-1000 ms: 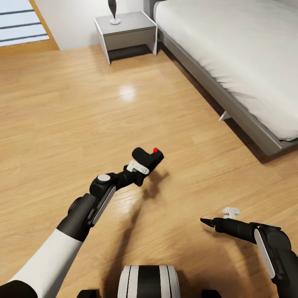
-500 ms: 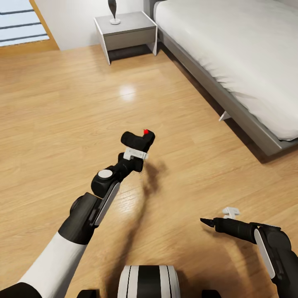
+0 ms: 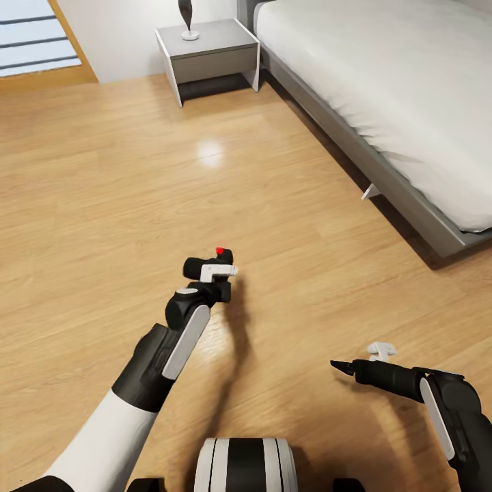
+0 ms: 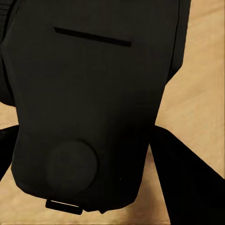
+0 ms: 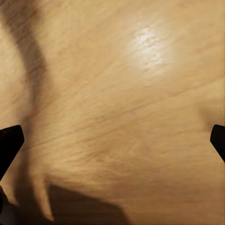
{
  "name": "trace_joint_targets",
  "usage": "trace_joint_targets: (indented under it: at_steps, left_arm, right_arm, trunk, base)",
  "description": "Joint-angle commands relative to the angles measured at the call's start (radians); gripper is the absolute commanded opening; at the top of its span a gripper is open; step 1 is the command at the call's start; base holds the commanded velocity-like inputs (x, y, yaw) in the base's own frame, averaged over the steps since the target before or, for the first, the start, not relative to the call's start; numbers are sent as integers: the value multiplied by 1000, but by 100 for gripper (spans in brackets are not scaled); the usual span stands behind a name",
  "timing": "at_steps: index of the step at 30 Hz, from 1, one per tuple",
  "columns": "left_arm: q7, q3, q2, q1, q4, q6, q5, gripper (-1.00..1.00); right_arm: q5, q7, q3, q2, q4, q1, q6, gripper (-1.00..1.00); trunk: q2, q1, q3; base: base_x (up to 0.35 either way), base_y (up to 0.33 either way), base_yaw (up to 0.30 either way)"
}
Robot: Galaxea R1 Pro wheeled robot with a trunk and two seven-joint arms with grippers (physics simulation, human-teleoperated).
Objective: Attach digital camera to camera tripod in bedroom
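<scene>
No readable writing. Left gripper (image 3: 213, 268) clamps digital camera (image 3: 205, 263) over plank floor (image 3: 102, 205), bed (image 3: 396, 89) beyond; right gripper (image 3: 342, 367) spread wide.

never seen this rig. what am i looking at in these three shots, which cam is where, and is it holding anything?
It is a simulated two-armed wheeled robot in a bedroom. The head view looks down over both arms at a wood floor, with a bed and a nightstand beyond. The left gripper is shut on the digital camera, a small black body with a red dot. The left wrist view sits near that gripper, so the camera's dark body looms close. The right gripper is open and holds nothing; its wrist view shows bare floor between the fingertips.
</scene>
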Motion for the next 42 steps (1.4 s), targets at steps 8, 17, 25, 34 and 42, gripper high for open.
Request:
trace_joint_targets:
  at_steps: [8, 17, 25, 34, 42]
  left_arm:
    - [298, -33, -11, 45, -17, -204, 251, -100]
    - [317, -89, -6, 67, -29, -286, 279, -100]
    - [310, -84, 61, 194, -59, -416, 294, -100]
    - [263, -74, 149, 204, -79, -473, 481, -100]
    - [45, -68, 200, 206, -80, -481, 618, -100]
  right_arm:
    - [-6, 2, -1, -1, 0, 0, 8, 100]
    - [-11, 7, -4, -8, -9, 0, 11, 100]
    - [-11, 89, -8, -19, -18, 0, 37, 100]
    - [-9, 117, -16, -20, -19, 0, 78, 100]
    - [-9, 119, -27, -20, -19, 0, 83, 100]
  trunk:
    - [0, 0, -1]
    - [2, -4, 30]
    - [3, -7, 61]
    - [6, -11, 96]
    - [7, -15, 127]
  base:
    - [0, 0, 0]
    - [0, 0, 0]
    - [0, 0, 0]
    - [0, 0, 0]
    - [0, 0, 0]
